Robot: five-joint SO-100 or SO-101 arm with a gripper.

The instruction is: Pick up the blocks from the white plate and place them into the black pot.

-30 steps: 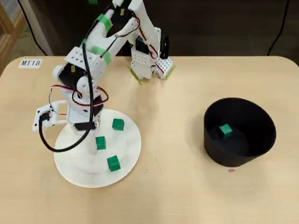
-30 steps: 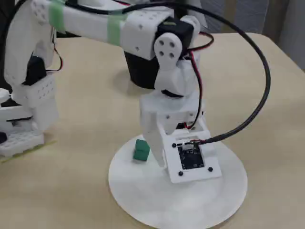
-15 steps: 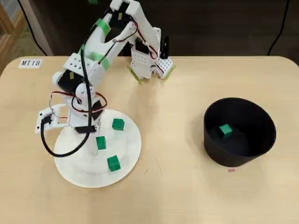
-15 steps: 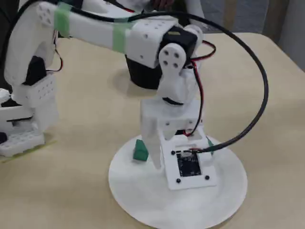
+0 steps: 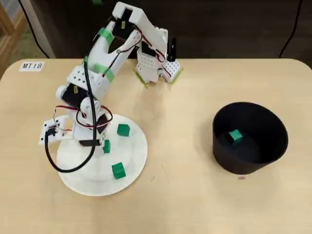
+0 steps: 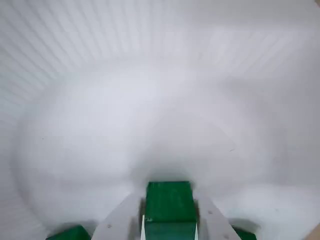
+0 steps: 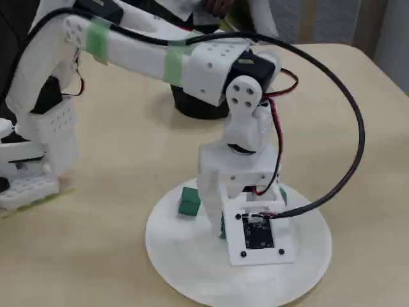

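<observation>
One block (image 6: 170, 202) sits between the tool's (image 6: 169, 227) fingers.

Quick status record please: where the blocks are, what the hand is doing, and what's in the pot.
blocks on plate: three green blocks on the white plate; one toward the far side, one near the front edge, one under the arm
block in pot: one, inside the black pot
hand: down on the plate, its two fingers on either side of the middle block
grip: block sits between the fingers; contact not clear
table: bare wood between plate and pot
</observation>
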